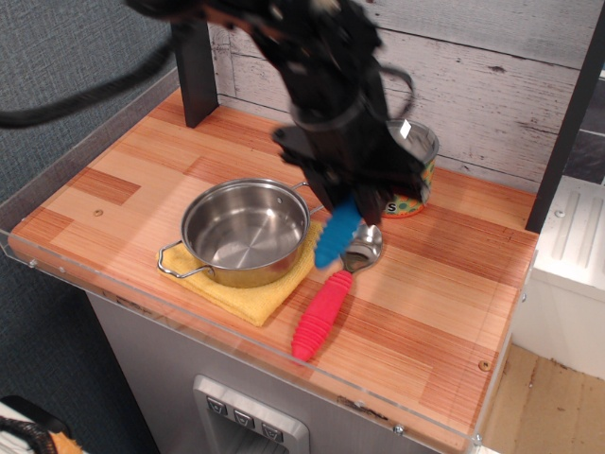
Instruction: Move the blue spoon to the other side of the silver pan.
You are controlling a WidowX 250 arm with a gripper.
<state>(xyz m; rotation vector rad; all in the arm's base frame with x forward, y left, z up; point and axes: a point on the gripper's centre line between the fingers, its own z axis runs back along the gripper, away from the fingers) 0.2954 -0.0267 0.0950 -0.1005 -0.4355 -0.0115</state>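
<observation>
the gripper (348, 203) is clamped on the blue spoon (337, 234), whose thick ribbed handle hangs tilted. it is just right of the silver pan (246, 230).

A wooden counter (123, 180) with a clear rim stands before a whitewashed plank wall (492, 66); grey textured wall (66, 66) at left.
</observation>
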